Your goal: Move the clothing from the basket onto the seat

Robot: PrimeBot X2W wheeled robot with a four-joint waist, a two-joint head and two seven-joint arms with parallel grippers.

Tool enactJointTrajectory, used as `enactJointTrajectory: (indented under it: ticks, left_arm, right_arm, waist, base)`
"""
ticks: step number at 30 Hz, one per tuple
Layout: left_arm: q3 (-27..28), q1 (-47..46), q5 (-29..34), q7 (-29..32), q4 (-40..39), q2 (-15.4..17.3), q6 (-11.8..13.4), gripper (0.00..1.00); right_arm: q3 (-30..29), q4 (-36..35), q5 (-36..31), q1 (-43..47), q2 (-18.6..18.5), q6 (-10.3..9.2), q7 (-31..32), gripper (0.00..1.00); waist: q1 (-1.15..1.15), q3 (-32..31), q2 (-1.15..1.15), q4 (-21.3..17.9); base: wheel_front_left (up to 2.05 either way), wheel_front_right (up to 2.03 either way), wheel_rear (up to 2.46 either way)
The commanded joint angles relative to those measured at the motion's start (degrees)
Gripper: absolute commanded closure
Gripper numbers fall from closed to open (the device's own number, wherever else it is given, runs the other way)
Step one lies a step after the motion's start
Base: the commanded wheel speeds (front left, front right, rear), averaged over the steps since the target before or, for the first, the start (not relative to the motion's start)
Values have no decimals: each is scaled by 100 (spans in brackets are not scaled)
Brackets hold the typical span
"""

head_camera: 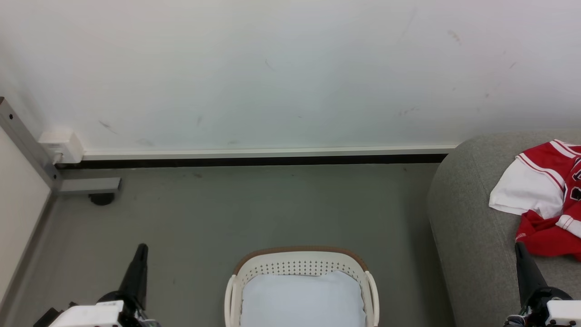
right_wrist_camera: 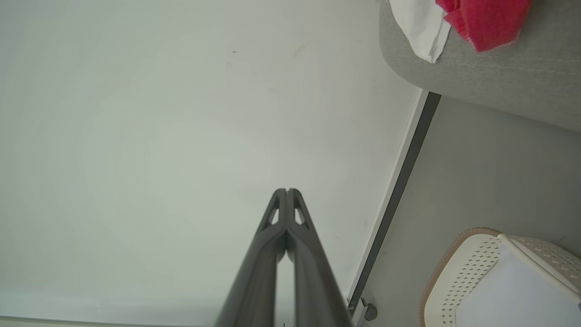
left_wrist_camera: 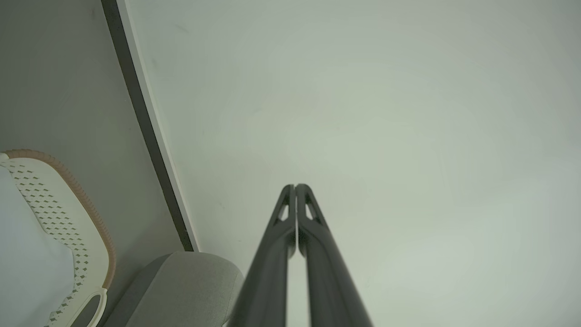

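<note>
The red and white clothing lies on the grey seat at the right edge of the head view; a white sleeve and red cloth lie inside the seat's rim. The white basket with its brown rim stands on the floor at bottom centre, holding a pale bluish-white cushion. My left gripper points up at the lower left, its fingers pressed together with nothing between them. My right gripper is at the lower right, beside the seat's clothing, fingers together and empty.
A white wall with a baseboard runs behind the grey floor. A metal post with a white box and a castor stands at the far left. Basket rim and seat corner show in the left wrist view.
</note>
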Motion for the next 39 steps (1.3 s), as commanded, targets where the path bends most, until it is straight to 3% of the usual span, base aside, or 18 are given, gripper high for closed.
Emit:
enactJointTrajectory:
  ticks: [1,39]
  left_arm:
    - [19,-53,-73,23,-12,11,-28,100]
    - [18,-52,-73,22,-13,11,-28,100]
  right_arm:
    - [-19,-18,12,-70,-39,-12,18,100]
    - [-18,-18,12,-69,-38,-12,17,100]
  waist:
    - [0,0,0,0]
    - [0,0,0,0]
  base:
    - [0,0,0]
    - [0,0,0]
